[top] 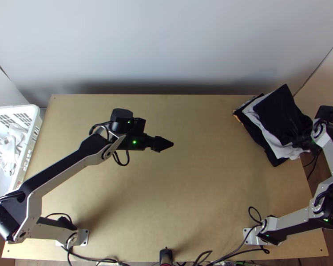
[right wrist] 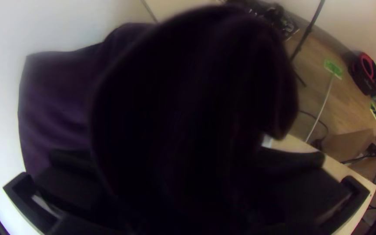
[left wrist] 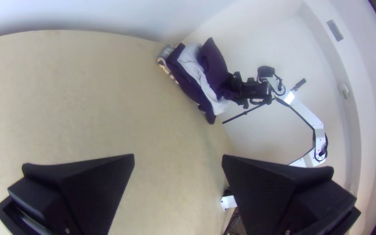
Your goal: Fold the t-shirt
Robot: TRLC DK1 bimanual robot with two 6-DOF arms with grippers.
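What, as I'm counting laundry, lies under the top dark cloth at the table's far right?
Under the dark cloth, white cloth sticks out, then lower dark cloth and a patterned edge. Whatever they cover is hidden.

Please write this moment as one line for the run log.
left gripper: open, above table | right gripper: at dark cloth's bunched end, grip unclear | dark cloth: on pile, table's far right corner

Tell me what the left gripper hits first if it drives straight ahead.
Probably bare tabletop, short of the cloth pile; the left gripper seems angled down, though how steeply is hard to judge.
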